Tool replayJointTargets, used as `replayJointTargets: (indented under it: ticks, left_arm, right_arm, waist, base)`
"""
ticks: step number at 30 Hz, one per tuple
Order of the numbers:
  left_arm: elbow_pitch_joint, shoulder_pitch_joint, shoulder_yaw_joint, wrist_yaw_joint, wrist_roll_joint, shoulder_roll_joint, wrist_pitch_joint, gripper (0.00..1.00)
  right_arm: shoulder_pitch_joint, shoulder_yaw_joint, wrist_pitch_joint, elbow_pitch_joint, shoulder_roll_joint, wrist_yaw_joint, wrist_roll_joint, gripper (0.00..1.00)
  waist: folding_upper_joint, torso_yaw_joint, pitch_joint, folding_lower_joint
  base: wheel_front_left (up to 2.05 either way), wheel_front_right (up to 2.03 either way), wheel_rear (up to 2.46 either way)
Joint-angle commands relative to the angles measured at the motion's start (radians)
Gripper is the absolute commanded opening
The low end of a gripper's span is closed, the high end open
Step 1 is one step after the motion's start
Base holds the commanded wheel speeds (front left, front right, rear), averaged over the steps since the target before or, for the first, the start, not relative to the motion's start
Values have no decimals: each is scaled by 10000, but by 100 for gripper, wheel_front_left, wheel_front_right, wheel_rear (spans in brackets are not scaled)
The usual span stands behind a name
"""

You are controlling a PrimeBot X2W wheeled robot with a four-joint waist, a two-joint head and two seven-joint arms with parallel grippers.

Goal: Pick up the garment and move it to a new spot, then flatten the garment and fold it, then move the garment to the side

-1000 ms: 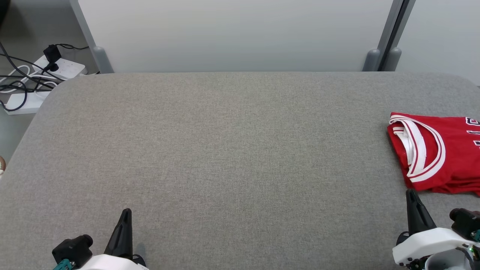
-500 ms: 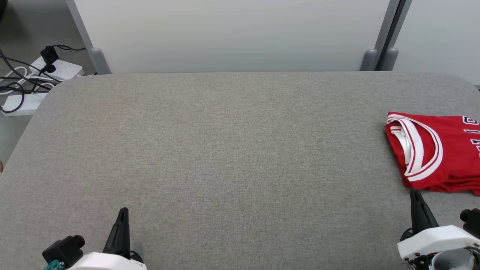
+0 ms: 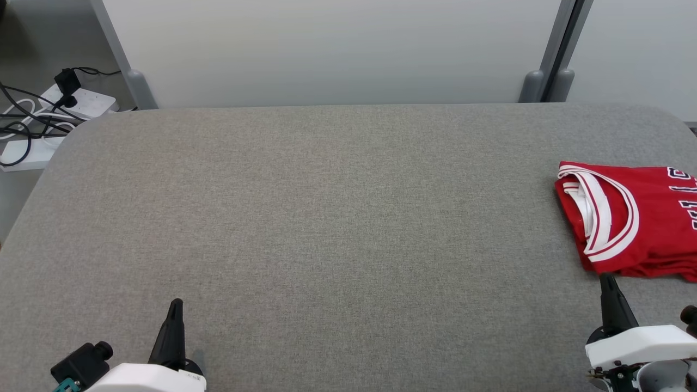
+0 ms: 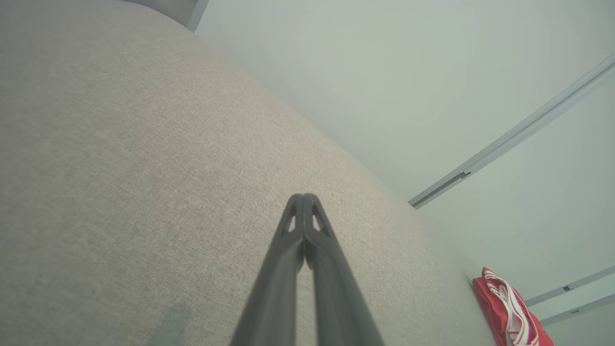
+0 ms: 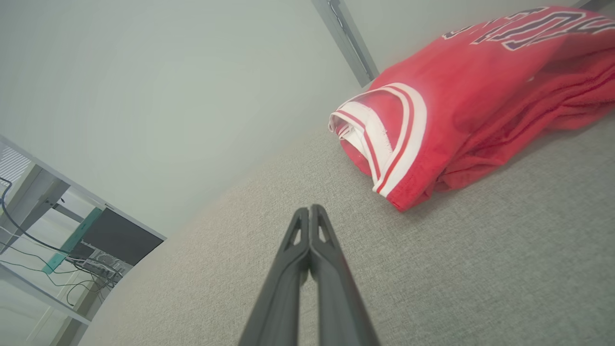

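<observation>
The folded red garment lies unmoved at the table's right side; the camera and both grippers have shifted slightly. Left gripper and right gripper stay pressed together, empty, the right just beside it.

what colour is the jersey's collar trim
The collar trim is white with a red stripe; best in right wrist view.

— How does the left tool stand?
— Jaws pressed together, nothing between them, tips pointing straight ahead.
— And the right tool?
— Alike: jaws closed tight, empty, tips pointing ahead, well apart from the left tool.
</observation>
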Motion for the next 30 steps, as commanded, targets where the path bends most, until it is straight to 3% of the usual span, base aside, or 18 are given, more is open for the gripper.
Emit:
replayJointTargets:
  ticks: [1,30]
  left_arm:
    - [-299,-530,213,-32,-358,175,81,0]
    - [-550,-720,372,-53,-3632,203,916,0]
  right_arm:
    - [-191,53,100,-380,-78,19,389,0]
    - [-93,-82,935,-839,-4,29,3832,0]
  waist:
    - [0,-10,-1,-1]
    - [0,-171,-11,-1]
  base:
    - [0,0,0]
    - [0,0,0]
